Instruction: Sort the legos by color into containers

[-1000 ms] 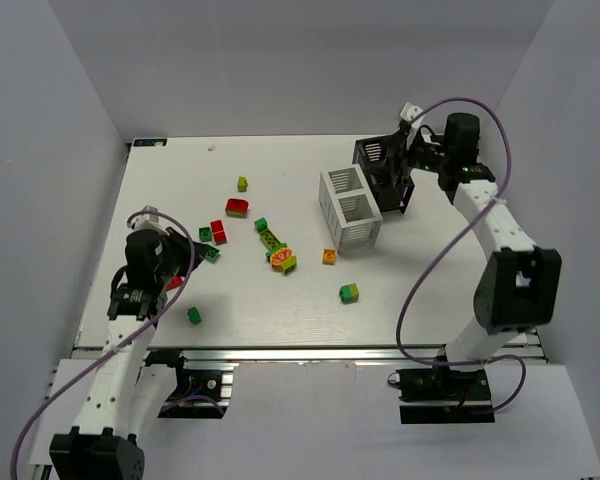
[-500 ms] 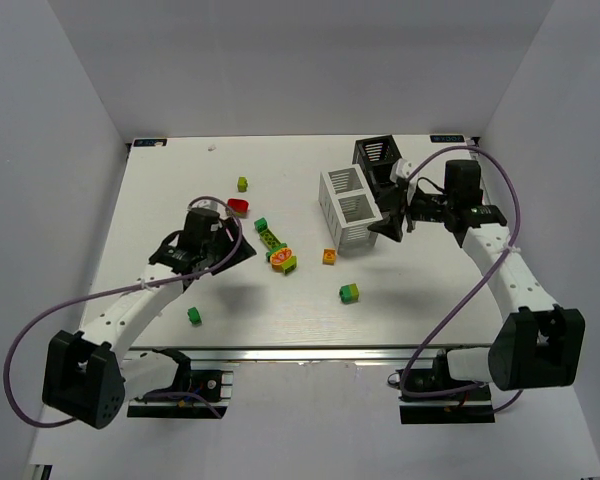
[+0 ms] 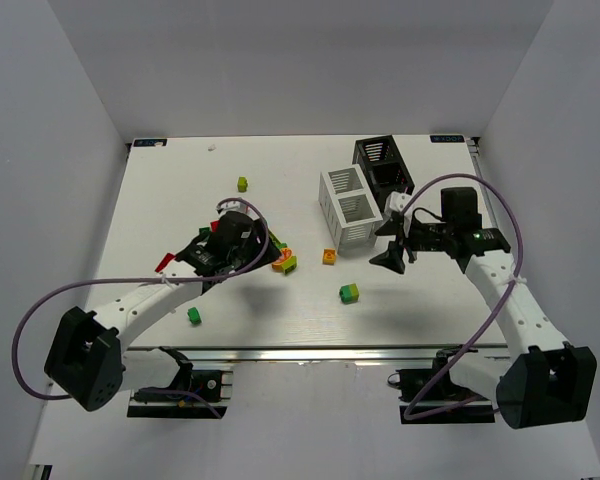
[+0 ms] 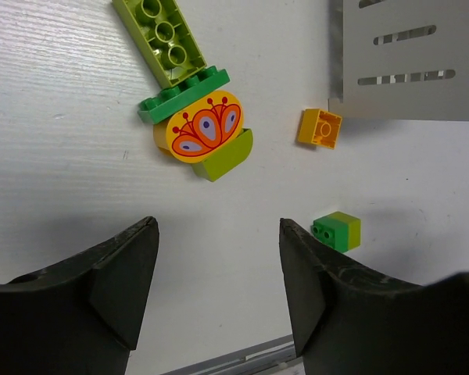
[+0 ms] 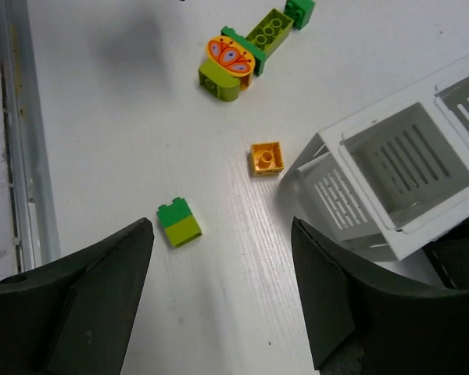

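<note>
Left gripper (image 4: 217, 232): jaws apart, empty, poised just short of the joined cluster (image 4: 203, 134), which is made up of a lime plate, a green brick, a flower-printed orange disc and a lime curved piece. Right gripper (image 5: 223, 228): jaws wide, empty, above the green-and-lime brick (image 5: 179, 222).

Risk: both items mix colours, so binning either one whole would likely mis-sort it.

Beyond, the orange brick (image 5: 266, 158) lies just beside the white bin (image 5: 340, 199). The black bin (image 3: 383, 165) stands behind.

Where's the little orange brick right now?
In the top view, the orange brick sits right of centre, just in front of the white bin, beyond the green-and-lime brick.
</note>
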You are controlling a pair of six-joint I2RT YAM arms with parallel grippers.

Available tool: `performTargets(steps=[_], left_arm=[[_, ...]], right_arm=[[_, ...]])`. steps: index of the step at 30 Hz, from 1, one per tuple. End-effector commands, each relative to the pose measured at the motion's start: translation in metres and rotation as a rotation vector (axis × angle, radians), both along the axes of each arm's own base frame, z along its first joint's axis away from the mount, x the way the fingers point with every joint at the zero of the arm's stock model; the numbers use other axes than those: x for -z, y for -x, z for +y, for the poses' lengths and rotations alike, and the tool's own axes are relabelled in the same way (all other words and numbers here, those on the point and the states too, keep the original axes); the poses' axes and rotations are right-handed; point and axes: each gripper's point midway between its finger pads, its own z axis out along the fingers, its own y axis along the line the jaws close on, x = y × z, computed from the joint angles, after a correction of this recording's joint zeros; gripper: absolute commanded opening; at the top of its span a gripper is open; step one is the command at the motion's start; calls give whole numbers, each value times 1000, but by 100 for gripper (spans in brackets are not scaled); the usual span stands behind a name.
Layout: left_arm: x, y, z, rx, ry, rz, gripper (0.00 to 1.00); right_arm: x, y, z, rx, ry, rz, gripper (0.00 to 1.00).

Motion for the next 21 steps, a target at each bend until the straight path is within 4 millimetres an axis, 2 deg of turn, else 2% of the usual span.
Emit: performTargets(steps=[1,8,12,16,17,18,21], left_arm=[[-10,-11,-6,-37,18,-41,72],[2,-13,-13,-54,-47,3,71],[4,-17,-16,-75,-92,30,72],[9,-21,-23,-88,-116,56,75],[14,-21,-26,-85,-124,68,76],[16,-22,-28,-83,-127,75,85],[24,-26,-35,-81,-152,107,86]], right_arm=[[9,19,-3,-19,37,1,76],[19,37,-9,9,53,28,76],[19,35,-11,54,48,41,76],[15,24,-13,117,37,50,76],[15,24,-13,124,36,57,76],[16,24,-13,126,37,55,76],[19,26,-14,129,39,57,77]])
